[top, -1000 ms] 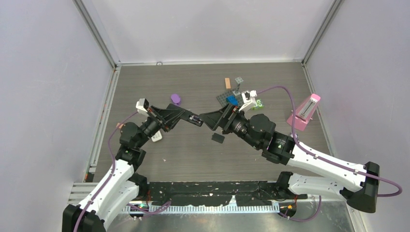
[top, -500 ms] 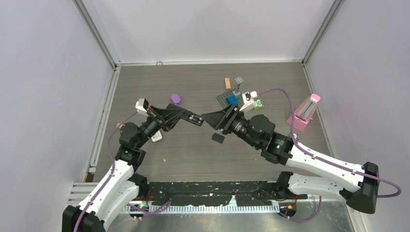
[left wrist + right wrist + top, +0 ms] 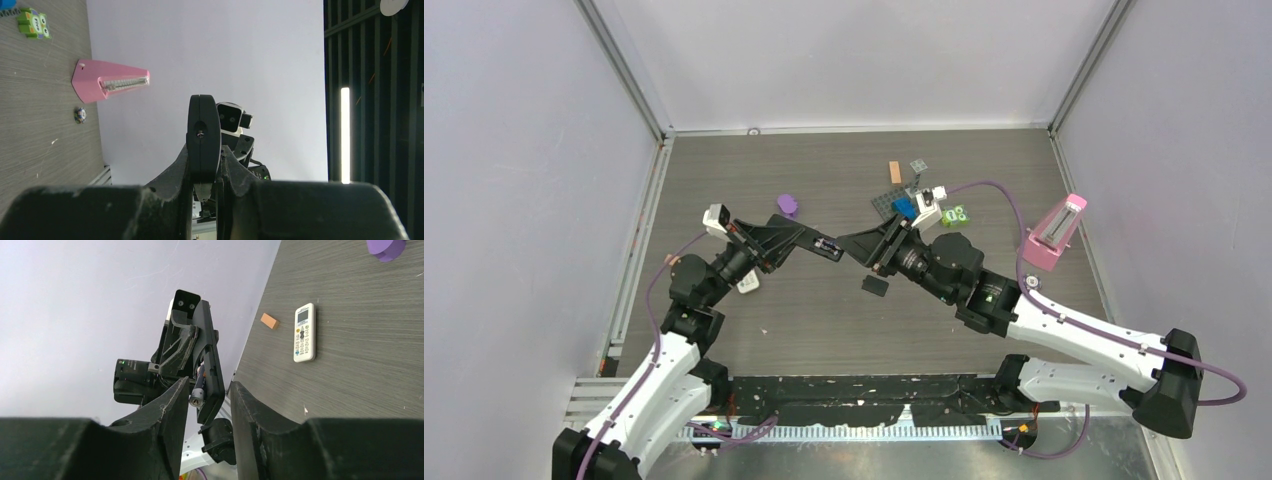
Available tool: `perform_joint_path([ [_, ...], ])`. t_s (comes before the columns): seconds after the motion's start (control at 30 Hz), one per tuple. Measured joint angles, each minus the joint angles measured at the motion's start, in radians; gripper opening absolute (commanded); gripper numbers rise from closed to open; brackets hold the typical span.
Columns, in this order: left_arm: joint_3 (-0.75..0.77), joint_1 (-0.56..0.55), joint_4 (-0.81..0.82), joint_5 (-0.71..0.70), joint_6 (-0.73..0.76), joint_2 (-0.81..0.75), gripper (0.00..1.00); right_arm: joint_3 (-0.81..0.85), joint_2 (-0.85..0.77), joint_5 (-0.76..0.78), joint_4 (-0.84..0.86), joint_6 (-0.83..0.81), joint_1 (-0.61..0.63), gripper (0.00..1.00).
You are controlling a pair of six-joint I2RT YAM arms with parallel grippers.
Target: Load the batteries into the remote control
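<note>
Narrowed the right pincer (image 3: 210, 386) since a second ago, leaving it partly open astride the end of the black remote control (image 3: 203, 135), gripped edge-on above the desk (image 3: 824, 320) by the tightly closed left pincer (image 3: 817, 243), with one battery (image 3: 198, 389) lying in its open back.

Soft, even light from above, shadows faint. Both wrist views are blurred in the near foreground; a lamp (image 3: 345, 134) glows bright
</note>
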Motion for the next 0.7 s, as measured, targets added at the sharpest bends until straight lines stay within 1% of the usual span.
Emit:
perform_joint_path([
  [0.1,0.0,0.0,0.0,0.0,0.0,-0.002,0.0,0.0,0.0,-0.007,0.002,0.002,0.0,0.48],
  [0.23,0.0,0.0,0.0,0.0,0.0,-0.006,0.0,0.0,0.0,-0.009,0.005,0.003,0.0,0.48],
  [0.43,0.0,0.0,0.0,0.0,-0.001,-0.007,0.0,0.0,0.005,-0.013,0.006,0.006,0.0,0.47],
  [0.7,0.0,0.0,-0.005,0.0,-0.01,-0.01,0.0,0.0,0.027,-0.028,0.025,0.012,0.0,0.42],
])
